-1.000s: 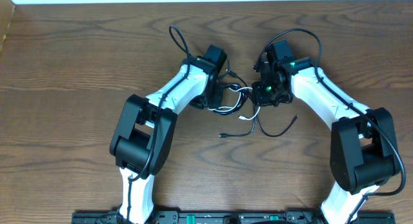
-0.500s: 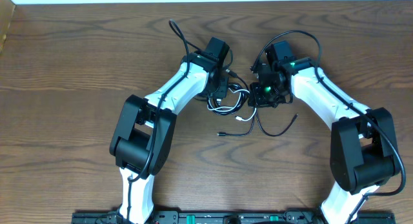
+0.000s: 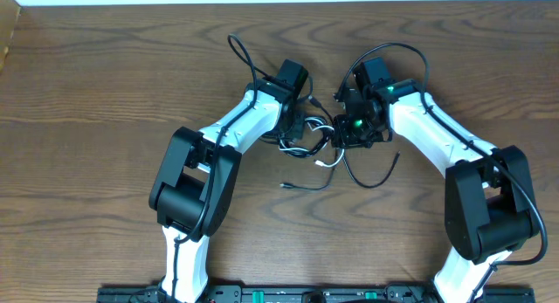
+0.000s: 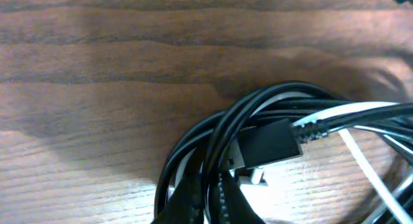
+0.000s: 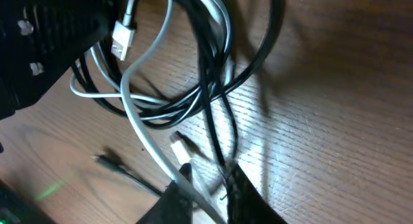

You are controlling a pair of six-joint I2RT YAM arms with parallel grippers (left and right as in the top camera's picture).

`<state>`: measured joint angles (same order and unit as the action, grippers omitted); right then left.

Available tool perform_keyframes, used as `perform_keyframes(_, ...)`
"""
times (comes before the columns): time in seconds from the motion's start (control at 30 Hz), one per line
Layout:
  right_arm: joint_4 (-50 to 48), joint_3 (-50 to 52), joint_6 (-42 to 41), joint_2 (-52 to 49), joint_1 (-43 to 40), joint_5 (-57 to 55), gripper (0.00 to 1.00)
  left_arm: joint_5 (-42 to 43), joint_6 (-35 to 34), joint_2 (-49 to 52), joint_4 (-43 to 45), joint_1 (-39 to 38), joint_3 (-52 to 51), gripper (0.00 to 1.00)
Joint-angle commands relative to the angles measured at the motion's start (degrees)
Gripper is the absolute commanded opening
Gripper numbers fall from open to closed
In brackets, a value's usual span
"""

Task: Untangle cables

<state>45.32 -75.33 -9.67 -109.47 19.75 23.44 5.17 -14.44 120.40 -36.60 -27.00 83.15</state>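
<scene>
L claw is sitting pressed together, pinching strands of the black cable right at its tips. Just ahead of the tips, a black plug is lying inside the loops. The white cable is running off ahead and to the right of it, all resting on the wood table.

R claw is showing 2 fingers a sliver apart, w/ 1 white and 1 black strand running into the gap; can't tell if it's gripping them. Ahead of it the coils are crossing, and a white plug is lying furthest out.

From overhead, the knot is sitting btwn the 2 claws, and the black cable's 2 loose ends are lying back toward the arm bases.
</scene>
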Motion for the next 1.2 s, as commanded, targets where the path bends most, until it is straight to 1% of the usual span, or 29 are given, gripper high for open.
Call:
perform_keyframes(0.0, 2.8, -2.9, 1.8, 1.2, -1.4, 4.8, 0.20, -2.1, 6.1, 1.5, -0.6, 0.2, -1.8, 0.08)
perform_keyframes(0.07, 6.8, -5.9, 5.7, 1.9, -2.8, 8.5, 0.23, -1.0, 10.1, 1.5, -0.6, 0.2, -1.8, 0.08)
perform_keyframes(0.2, 12.6, -10.6, 7.7, 2.7, -5.1, 8.2, 0.26, 1.4, 13.9, 1.4, -0.6, 0.3, -1.7, 0.07)
perform_keyframes(0.27, 13.7, -11.9, 8.1, 2.7, -6.2, 8.2, 0.27, 3.5, 15.9, 1.4, -0.6, 0.4, -1.7, 0.07)
perform_keyframes(0.4, 12.0, -11.8, 8.0, 2.6, -7.7, 7.5, 0.31, 8.9, 20.0, 1.4, -0.6, 0.7, -1.5, 0.07)
perform_keyframes(0.53, 10.1, -10.6, 7.9, 2.5, -7.6, 6.5, 0.32, 12.9, 20.5, 1.3, -0.5, 1.6, -0.8, 0.07)
perform_keyframes(0.67, 6.6, -8.0, 7.6, 2.5, -5.8, 6.4, 0.32, 22.4, 23.1, 1.3, 0.1, 3.2, -0.7, 0.08)
perform_keyframes(0.73, 5.6, -6.7, 6.6, 2.5, -5.1, 4.9, 0.32, 24.2, 23.5, 1.3, 0.1, 3.7, -0.7, 0.08)
perform_keyframes(0.8, 3.7, -4.4, 5.4, 2.5, -4.2, 2.1, 0.33, 24.2, 23.4, 1.3, 0.0, 3.8, -0.8, 0.08)
perform_keyframes(1.17, -6.7, 4.1, 5.5, 2.5, -1.6, 0.2, 0.34, 24.5, 23.4, 1.3, 0.0, 3.4, -1.0, 0.08)
